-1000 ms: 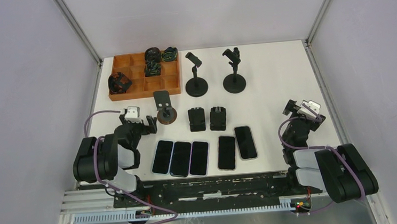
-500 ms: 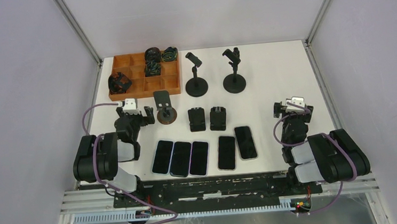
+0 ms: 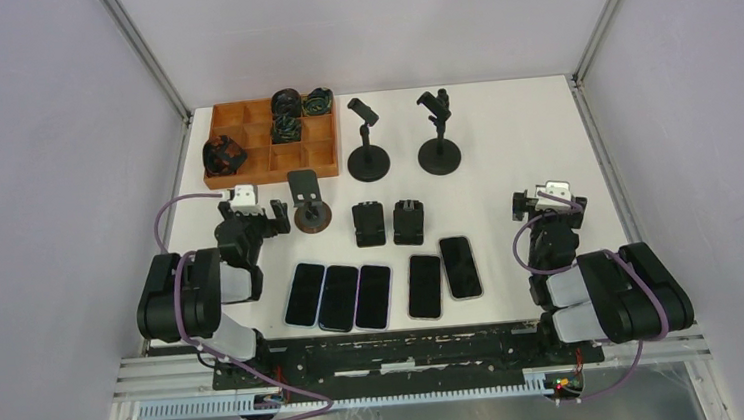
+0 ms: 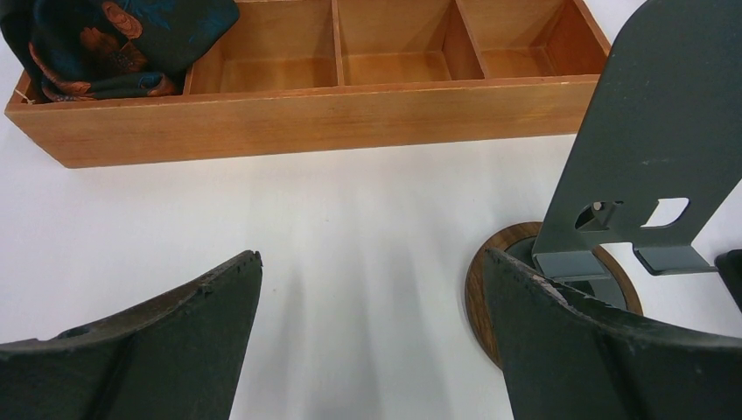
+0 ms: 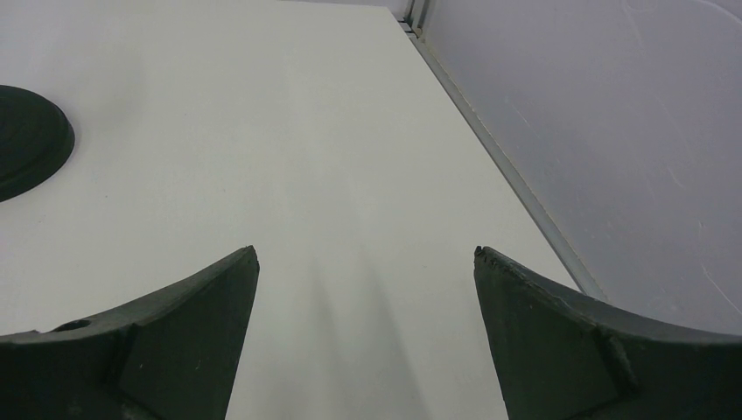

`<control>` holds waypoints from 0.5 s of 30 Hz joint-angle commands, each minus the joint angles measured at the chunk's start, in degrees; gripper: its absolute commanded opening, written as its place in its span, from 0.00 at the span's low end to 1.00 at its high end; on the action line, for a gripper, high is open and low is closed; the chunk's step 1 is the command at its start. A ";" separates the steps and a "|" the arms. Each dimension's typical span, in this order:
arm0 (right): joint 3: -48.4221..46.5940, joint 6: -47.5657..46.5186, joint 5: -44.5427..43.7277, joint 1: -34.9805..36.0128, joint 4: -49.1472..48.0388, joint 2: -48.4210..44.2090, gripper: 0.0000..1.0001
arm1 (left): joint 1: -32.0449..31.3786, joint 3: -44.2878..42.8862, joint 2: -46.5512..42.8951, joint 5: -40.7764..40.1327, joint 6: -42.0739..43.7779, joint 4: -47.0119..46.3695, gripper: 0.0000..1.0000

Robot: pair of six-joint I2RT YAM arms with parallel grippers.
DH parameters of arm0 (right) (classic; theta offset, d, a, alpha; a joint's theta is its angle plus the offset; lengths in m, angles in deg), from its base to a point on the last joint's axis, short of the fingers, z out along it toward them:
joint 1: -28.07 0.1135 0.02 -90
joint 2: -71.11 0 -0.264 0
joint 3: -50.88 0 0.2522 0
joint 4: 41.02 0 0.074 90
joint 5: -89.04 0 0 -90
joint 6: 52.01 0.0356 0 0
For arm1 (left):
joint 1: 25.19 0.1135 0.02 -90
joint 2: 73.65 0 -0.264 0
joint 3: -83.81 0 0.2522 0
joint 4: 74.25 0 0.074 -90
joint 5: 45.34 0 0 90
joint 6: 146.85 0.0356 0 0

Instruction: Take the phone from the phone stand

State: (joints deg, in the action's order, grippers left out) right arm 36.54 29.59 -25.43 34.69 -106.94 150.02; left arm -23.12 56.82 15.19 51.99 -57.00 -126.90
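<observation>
Standing spread wide, the left gripper (image 3: 253, 214) hovers low over the counter (image 3: 502, 130) with nothing between its fingers (image 4: 157, 350). The right gripper (image 3: 546, 203) is spread just as wide over bare counter and holds nothing either. Just beyond the left gripper's right finger rises the wood-based stand (image 4: 643, 149), a grey metal plate on a round wooden foot. Behind it runs the tray (image 4: 306, 118).

Five phones (image 3: 339, 297) lie flat on the near counter between the two arms, dark glossy screens up. Three lie side by side on the left. The other two sit a little apart to the right, and the rightmost phone (image 3: 461, 267) has a lighter rim and sits slightly farther from the arms. Behind them are five stands: two folding stands (image 3: 369, 223) side by side, two tall stands (image 3: 367, 140) on round bases farther back, and the wood-based one. The single orange tray holds four dark bundles (image 3: 285, 127).

Compared with a second ago, the right arm has swung toward the centre. Its gripper now points straight away from its base rather than angling toward the right edge. The left gripper has edged a little farther out. Half a second ago both already stood as they do now. The phones, stands and tray have not shifted.
</observation>
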 commanded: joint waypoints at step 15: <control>6.70 -0.12 0.42 -0.21 -2.60 -0.78 0.98 | -0.11 -0.82 -0.17 -1.48 0.37 -1.53 1.00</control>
State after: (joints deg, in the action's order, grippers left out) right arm 36.54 29.56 -25.39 34.69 -106.94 150.02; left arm -23.12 56.82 15.21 51.95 -57.00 -126.77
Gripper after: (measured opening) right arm 0.982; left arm 0.997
